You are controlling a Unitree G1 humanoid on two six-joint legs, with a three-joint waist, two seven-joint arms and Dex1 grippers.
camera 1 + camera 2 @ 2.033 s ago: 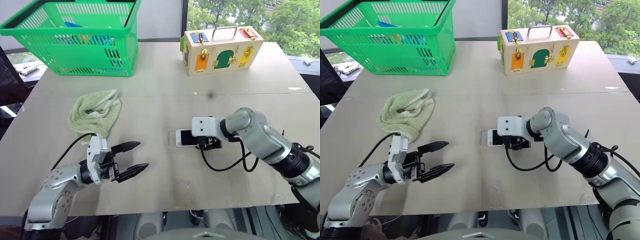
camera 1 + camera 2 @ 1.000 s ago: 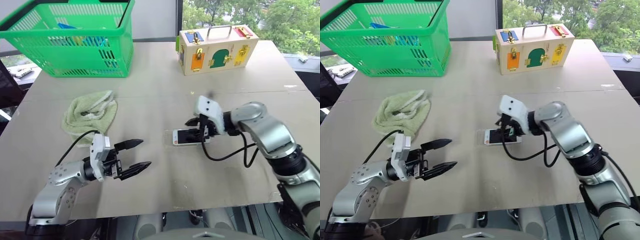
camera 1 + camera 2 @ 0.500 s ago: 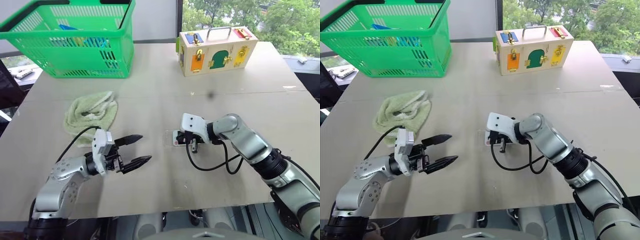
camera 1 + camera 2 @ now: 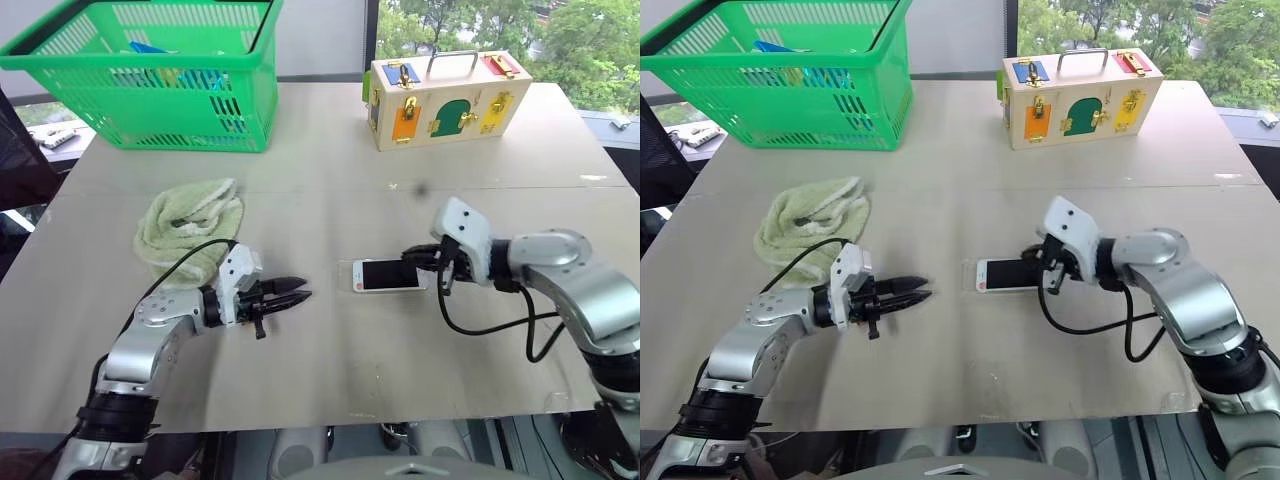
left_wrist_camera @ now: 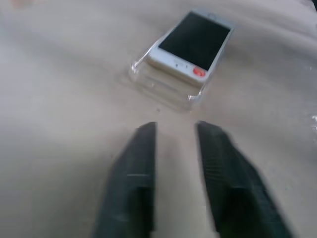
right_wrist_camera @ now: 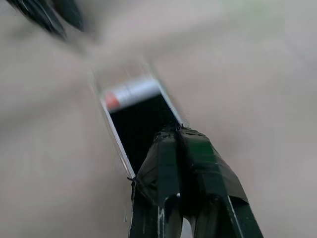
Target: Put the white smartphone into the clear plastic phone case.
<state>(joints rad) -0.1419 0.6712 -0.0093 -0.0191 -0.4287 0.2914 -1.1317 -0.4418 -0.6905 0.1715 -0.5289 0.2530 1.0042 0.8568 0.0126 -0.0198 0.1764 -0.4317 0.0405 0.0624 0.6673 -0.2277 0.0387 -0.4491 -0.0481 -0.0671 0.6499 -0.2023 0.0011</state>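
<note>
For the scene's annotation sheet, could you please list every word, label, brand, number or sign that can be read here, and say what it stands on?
No readable text in any view.
White smartphone: a small red mark on its white end, too blurred to read.
Wooden lock box: coloured doors and brass latches, no lettering visible.
Green basket: blue and yellow items inside, any print too small to read.
Green towel: none.

Beige table (image 4: 330,190), green basket (image 4: 150,75), wooden latch box (image 4: 445,98), green towel (image 4: 190,228), clear plastic phone case (image 5: 166,89)

The white smartphone (image 4: 389,275) lies screen-up, flat, over the clear plastic phone case (image 5: 163,89), mid-table.
</note>
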